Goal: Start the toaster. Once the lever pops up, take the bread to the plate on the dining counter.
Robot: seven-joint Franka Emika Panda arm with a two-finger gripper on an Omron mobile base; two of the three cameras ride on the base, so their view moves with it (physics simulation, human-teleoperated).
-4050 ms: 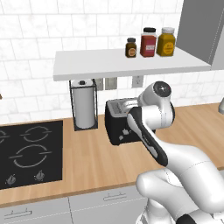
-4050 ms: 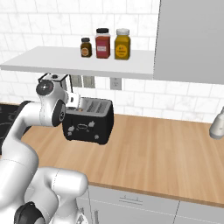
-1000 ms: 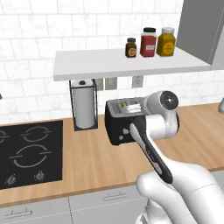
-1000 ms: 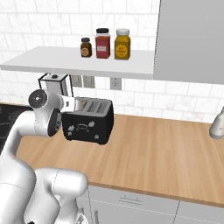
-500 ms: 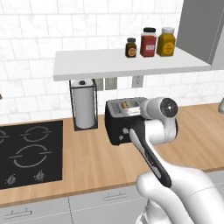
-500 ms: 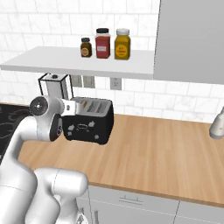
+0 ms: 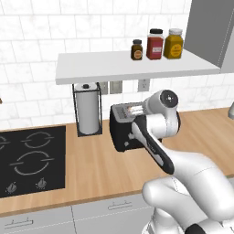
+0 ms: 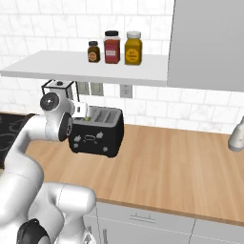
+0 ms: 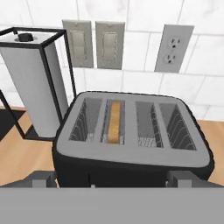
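Note:
The black toaster with its silver-grey top stands on the wood worktop against the tiled wall. A tan slice of bread sits low in the second slot from the left in the hand view. My gripper hangs just above and in front of the toaster's front edge, open, with nothing between its fingertips. From the right base view my hand is over the toaster's left end. The plate and the dining counter are out of view.
A paper towel roll in a black wire holder stands right beside the toaster. A low white shelf with three jars hangs directly above. The black hob lies to the left. Bare wood worktop stretches to the right.
My hand has stayed at the toaster's top, and the wrist has shifted slightly. The jaws have stayed open. Toaster and bread have not moved.

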